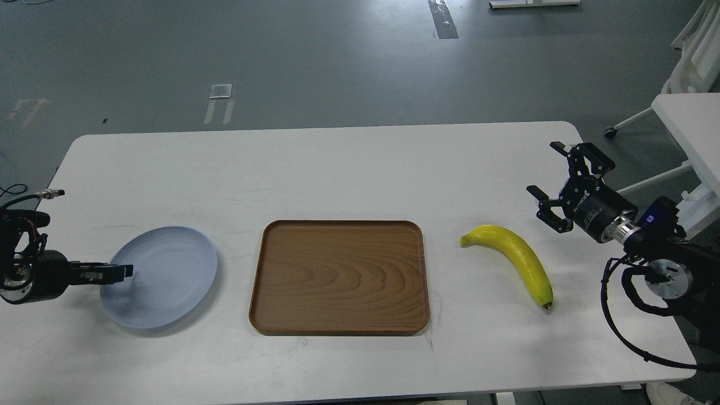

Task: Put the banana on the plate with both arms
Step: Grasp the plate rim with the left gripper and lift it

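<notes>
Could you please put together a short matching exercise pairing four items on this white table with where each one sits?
Things:
1. curved bright-yellow banana
2. round pale blue-grey plate
3. rectangular brown wood-grain tray
4. right end effector

Places:
A. middle of the table
B. left side, at the left end effector's tip
C. raised near the right edge, fingers spread
D. lying right of the tray

Pairs: 1-D, 2-B, 3-A, 4-C

Lab: grey floor (315, 62), white table (349, 169)
</notes>
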Robot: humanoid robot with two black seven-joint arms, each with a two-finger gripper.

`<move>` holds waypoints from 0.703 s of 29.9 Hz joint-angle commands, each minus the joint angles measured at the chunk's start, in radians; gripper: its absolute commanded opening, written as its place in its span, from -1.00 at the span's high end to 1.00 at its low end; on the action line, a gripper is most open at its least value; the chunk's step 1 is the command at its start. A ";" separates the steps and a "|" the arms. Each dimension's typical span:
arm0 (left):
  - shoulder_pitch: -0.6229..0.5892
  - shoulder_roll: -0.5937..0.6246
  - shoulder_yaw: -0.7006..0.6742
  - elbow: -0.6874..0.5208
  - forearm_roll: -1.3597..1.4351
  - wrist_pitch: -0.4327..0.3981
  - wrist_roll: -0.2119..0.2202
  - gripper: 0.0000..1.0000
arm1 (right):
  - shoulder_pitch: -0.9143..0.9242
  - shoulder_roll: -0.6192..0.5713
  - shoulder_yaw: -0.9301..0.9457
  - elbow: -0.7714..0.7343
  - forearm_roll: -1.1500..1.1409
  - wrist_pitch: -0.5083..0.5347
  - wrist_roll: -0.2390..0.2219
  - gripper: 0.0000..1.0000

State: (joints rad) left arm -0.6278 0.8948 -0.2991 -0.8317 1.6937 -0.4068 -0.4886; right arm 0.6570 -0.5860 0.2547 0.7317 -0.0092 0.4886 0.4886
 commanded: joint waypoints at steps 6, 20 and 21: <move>-0.009 0.000 0.000 -0.001 -0.002 0.000 0.000 1.00 | -0.002 0.002 0.000 0.002 0.000 0.000 0.000 -1.00; -0.245 0.001 -0.003 -0.082 -0.161 -0.082 0.000 1.00 | 0.001 0.000 0.000 0.000 0.000 0.000 0.000 -1.00; -0.260 0.001 -0.003 -0.095 -0.161 -0.082 0.000 1.00 | 0.000 0.000 0.000 0.000 0.000 0.000 0.000 -1.00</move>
State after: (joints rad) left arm -0.8186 0.9033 -0.3021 -0.8937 1.5411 -0.4825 -0.4884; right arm 0.6573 -0.5858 0.2546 0.7326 -0.0092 0.4890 0.4886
